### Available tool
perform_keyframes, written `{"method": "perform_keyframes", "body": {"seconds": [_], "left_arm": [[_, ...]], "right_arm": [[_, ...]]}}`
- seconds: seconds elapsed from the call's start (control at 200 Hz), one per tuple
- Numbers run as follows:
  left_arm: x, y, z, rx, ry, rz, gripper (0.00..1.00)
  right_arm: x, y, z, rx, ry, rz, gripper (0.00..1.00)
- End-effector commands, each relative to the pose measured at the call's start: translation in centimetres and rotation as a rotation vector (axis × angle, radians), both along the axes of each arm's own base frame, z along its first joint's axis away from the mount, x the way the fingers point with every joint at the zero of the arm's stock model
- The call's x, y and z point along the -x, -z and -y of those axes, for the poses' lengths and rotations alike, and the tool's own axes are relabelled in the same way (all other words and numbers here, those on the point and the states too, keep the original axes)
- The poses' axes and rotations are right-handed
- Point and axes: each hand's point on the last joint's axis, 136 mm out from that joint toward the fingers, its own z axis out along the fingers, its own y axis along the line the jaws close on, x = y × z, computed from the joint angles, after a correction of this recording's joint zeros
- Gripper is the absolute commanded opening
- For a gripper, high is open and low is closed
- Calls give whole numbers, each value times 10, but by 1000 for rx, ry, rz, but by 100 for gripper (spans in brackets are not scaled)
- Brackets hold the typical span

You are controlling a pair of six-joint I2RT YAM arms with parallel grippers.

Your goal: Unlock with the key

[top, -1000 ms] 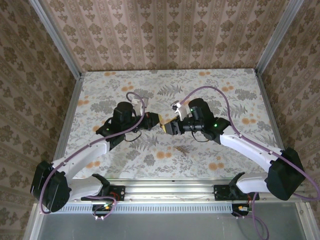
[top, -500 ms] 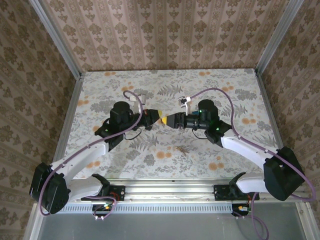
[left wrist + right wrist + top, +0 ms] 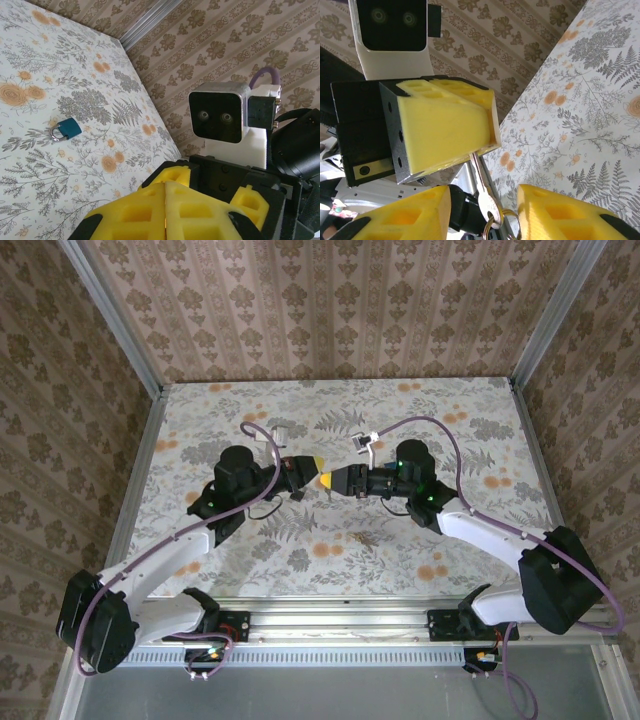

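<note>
Our left gripper [image 3: 165,202] is clenched on the key [image 3: 480,185] blade, and the bow hangs within the spread right gripper [image 3: 487,220]. We judge the key light, stiff and slick: pinch the flat bow. The padlock [image 3: 65,129] lies well ahead of the left gripper.

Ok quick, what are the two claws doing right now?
Left gripper: closed, holding the key.
Right gripper: open, fingers either side of the key, not pinching it.
</note>
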Motion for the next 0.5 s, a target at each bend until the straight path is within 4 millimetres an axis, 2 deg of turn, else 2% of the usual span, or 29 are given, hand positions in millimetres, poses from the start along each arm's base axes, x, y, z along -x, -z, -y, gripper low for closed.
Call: {"method": "perform_keyframes", "body": {"seconds": [0.0, 0.105, 0.16, 0.275, 0.375, 0.495], "left_arm": [[3, -10, -3, 41, 7, 26, 0], [1, -9, -5, 47, -4, 21, 0], [1, -9, -6, 51, -6, 19, 0], [0, -8, -7, 54, -10, 16, 0], [-1, -8, -7, 61, -14, 15, 0], [-1, -9, -7, 63, -15, 15, 0]], "right_arm": [[8, -2, -2, -15, -38, 21, 35], [9, -1, -1, -11, -38, 25, 27], [9, 0, -1, -7, -38, 25, 18], [10, -2, -1, -8, -39, 37, 7], [10, -4, 0, -6, -38, 43, 0], [7, -3, 2, 20, -5, 59, 0]]}}
